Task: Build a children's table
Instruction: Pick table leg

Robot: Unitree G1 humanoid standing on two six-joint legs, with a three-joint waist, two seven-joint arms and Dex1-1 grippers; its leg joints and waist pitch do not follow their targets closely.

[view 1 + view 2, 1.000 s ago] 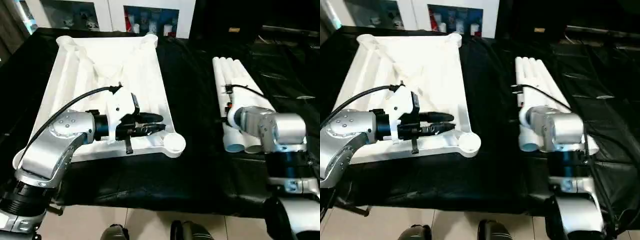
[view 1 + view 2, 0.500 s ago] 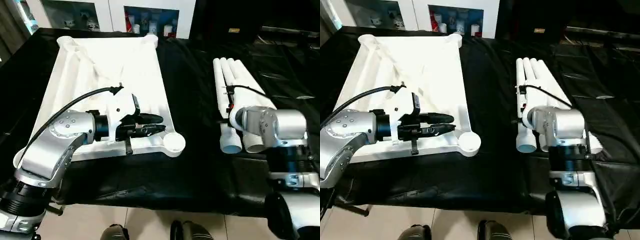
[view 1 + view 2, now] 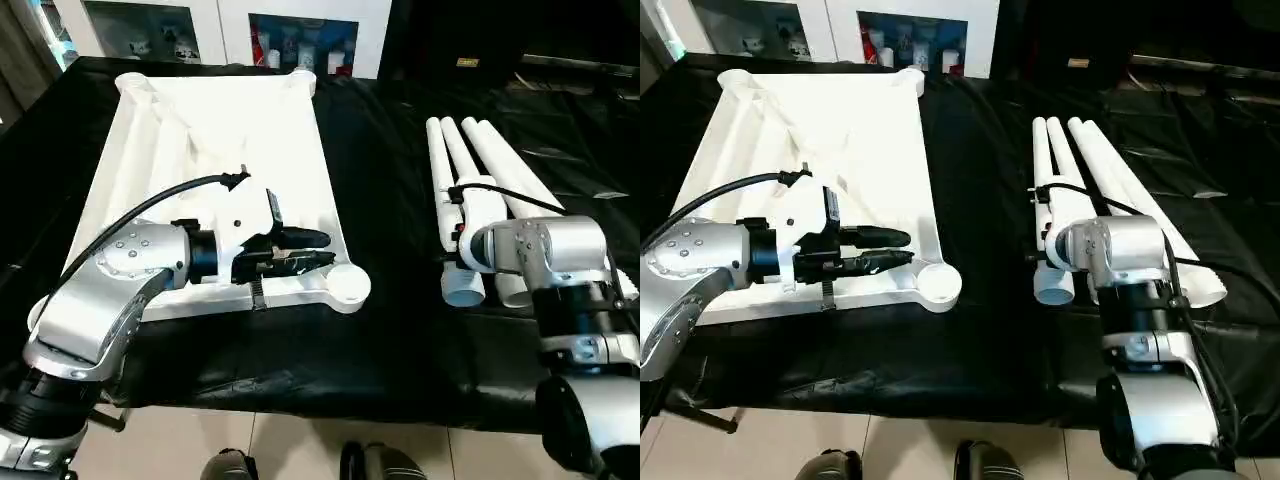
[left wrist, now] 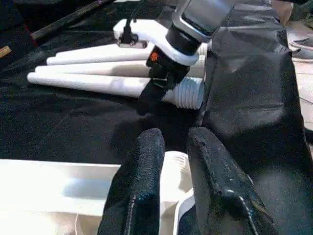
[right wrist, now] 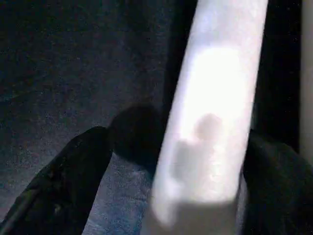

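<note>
The children's table top (image 3: 215, 120) lies upside down on the left of the black cloth, with a round corner socket (image 3: 348, 285) at its near right. My left gripper (image 3: 318, 250) lies over the near right rim, pointing right. Its fingers (image 4: 146, 171) stand a narrow gap apart, and that gap is empty. On the right the white legs (image 3: 470, 160) lie side by side. My right gripper (image 5: 195, 147) stands open astride the leftmost leg (image 3: 447, 210), close to its threaded near end (image 4: 188, 93). The left wrist view shows the right gripper (image 4: 149, 100) too.
A wrinkled black cloth (image 3: 390, 340) covers the work surface, and its front edge (image 3: 330, 410) drops to a tiled floor. White cabinets (image 3: 230, 25) stand behind. A cable (image 3: 150, 200) arcs over my left forearm.
The right arm has swung and lowered its gripper around the leftmost leg's near end. The legs, bundled tight before, now lie fanned apart. The left gripper has stayed in place.
</note>
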